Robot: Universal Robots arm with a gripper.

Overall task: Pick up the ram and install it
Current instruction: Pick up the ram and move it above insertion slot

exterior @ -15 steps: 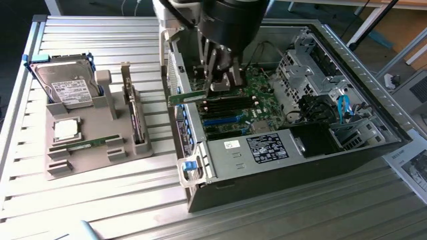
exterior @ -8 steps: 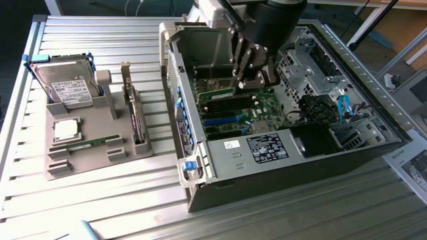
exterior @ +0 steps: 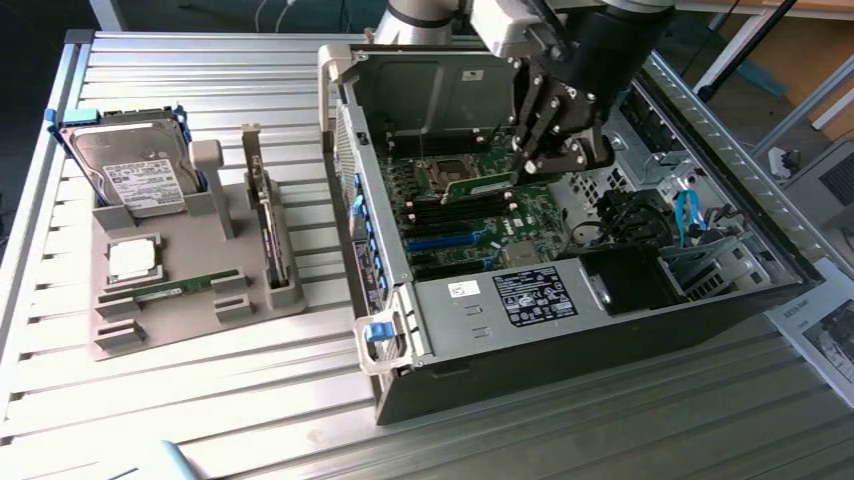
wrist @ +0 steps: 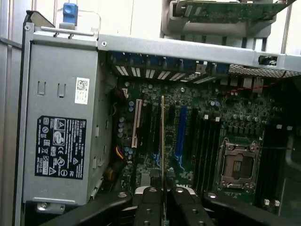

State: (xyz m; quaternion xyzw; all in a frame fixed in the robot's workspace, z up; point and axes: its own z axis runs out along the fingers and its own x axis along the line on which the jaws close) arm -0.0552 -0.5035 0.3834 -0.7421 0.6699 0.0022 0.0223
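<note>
Ram stick [exterior: 478, 186], thin and green, is pinched at one end between my fingers [wrist: 149, 207]. It hangs inside the open computer case [exterior: 561, 370], just above the motherboard [exterior: 454, 230], and looks edge-on from my wrist. In the exterior view, a gray parts tray [exterior: 174, 300] sits on the counter [exterior: 200, 400] at nine o'clock from the case.

You have an open black computer case [exterior: 561, 380] on the slatted metal table [exterior: 200, 410], its green motherboard [exterior: 534, 212] exposed. On the exterior view's left, a grey moulded holder [exterior: 180, 328] carries a silver hard drive [exterior: 131, 172] and a square silver CPU chip [exterior: 134, 258].
</note>
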